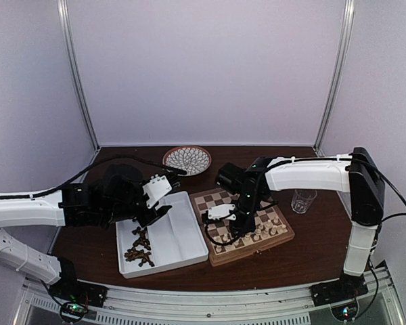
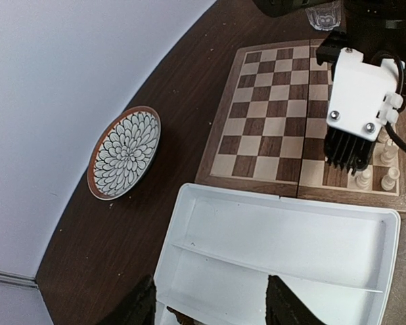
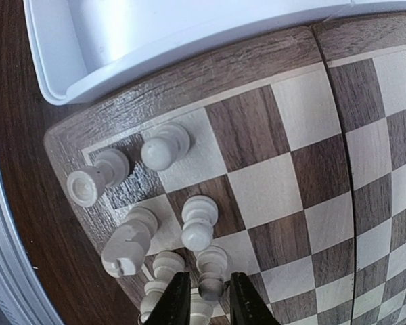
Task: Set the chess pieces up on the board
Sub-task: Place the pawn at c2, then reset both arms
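Tray (image 1: 179, 233), nearest: dark pieces (image 1: 139, 248) heaped in the compartment farther from the board. Left gripper (image 2: 210, 306) over it, fingers spread, empty.

Board (image 1: 220, 200), just beside: cream pieces (image 1: 264, 231) crowd its near rows.

Right gripper (image 3: 206, 301) straddles one cream piece (image 3: 211, 269); its fingers are opening.

Hazard: neighbours stand close, so a sideways withdrawal would likely topple them.

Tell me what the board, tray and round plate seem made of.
Board: wood, matte, grain visible on rim and squares. Tray: smooth white, faintly glossy, probably plastic. Plate: likely glazed ceramic, painted petal pattern, brown rim; can't be sure.
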You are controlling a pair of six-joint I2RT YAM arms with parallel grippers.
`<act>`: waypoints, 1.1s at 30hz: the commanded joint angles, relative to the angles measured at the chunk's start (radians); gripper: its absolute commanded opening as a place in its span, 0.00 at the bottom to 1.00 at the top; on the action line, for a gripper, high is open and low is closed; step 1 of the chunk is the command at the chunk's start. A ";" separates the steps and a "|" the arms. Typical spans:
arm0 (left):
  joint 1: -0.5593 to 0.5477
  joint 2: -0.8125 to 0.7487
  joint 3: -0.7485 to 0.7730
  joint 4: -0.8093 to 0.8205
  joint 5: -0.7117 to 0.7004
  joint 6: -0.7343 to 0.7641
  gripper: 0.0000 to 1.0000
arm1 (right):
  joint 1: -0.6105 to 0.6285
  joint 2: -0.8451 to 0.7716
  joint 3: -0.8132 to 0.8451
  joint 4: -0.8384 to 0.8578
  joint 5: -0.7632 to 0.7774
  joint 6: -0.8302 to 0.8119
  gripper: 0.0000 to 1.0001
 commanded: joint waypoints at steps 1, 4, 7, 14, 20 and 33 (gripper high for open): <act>0.005 0.008 0.005 0.021 -0.015 0.006 0.56 | 0.005 -0.067 0.025 -0.025 0.022 0.012 0.26; 0.004 0.016 0.007 0.019 -0.012 -0.004 0.56 | 0.000 -0.126 0.050 -0.063 0.038 0.011 0.28; 0.004 0.026 0.030 -0.009 -0.016 -0.020 0.59 | -0.014 -0.186 0.064 -0.096 0.069 0.008 0.29; 0.008 0.032 0.161 -0.143 -0.093 -0.078 0.66 | -0.159 -0.394 0.023 -0.092 0.080 0.027 0.31; 0.051 0.082 0.307 -0.298 -0.200 -0.187 0.81 | -0.413 -0.690 -0.089 0.086 0.026 0.158 0.51; 0.124 0.030 0.298 -0.168 -0.300 -0.335 0.96 | -0.681 -0.951 -0.397 0.427 0.195 0.442 0.99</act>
